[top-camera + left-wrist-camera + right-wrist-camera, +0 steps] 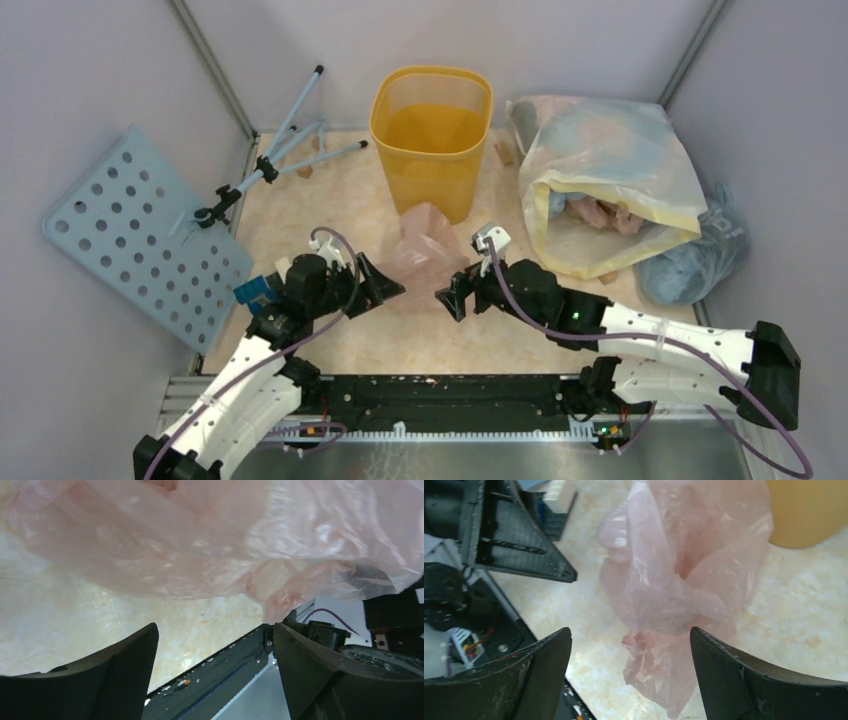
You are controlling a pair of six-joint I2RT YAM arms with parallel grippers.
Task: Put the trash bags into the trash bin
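Note:
The pale pink trash bag (425, 245) is in the air above the table just in front of the yellow-orange trash bin (432, 140). My left gripper (392, 287) is open at the bag's near left side; in the left wrist view the bag (210, 540) fills the top, beyond the fingertips. My right gripper (447, 296) is open at the bag's near right side. In the right wrist view the bag (679, 580) hangs between and beyond the open fingers, with its lower tip between them. Neither gripper holds anything.
A large whitish-yellow sack (600, 180) lies at the back right with a grey-blue bag (695, 260) beside it. A blue perforated board (140, 235) and a tripod (275, 160) stand at the left. Walls close in all round.

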